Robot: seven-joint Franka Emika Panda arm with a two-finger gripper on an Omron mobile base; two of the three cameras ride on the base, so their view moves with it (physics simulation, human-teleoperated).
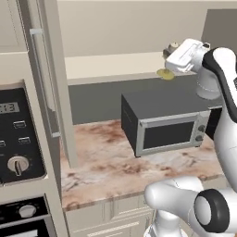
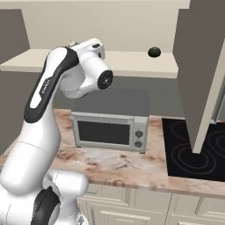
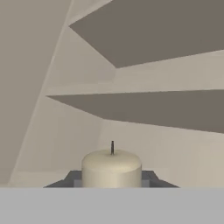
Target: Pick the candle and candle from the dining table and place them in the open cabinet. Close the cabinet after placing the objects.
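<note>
Left base view: the white arm reaches up and over the microwave (image 1: pixel 164 124), its hand (image 1: pixel 171 59) at about two o'clock, level with the cream cabinet shelf (image 1: pixel 111 67). A yellowish round base shows just under the hand, apparently the underside of what it carries. The tall cabinet door (image 1: pixel 46 78) stands swung open at ten o'clock, leaving the shelf free to receive things.

Right base view: the arm's wrist sits at eleven o'clock before the same shelf; a small dark round object (image 2: pixel 154 52) rests on the shelf at one o'clock, and the stovetop (image 2: pixel 193 151) lies at four o'clock on the marbled tabletop (image 2: pixel 114 165).

Hand view: the hand is clamped on the short stubby candle (image 3: pixel 111 168), wick upright, at six o'clock, facing the cabinet's interior, seemingly ready to set it down.
</note>
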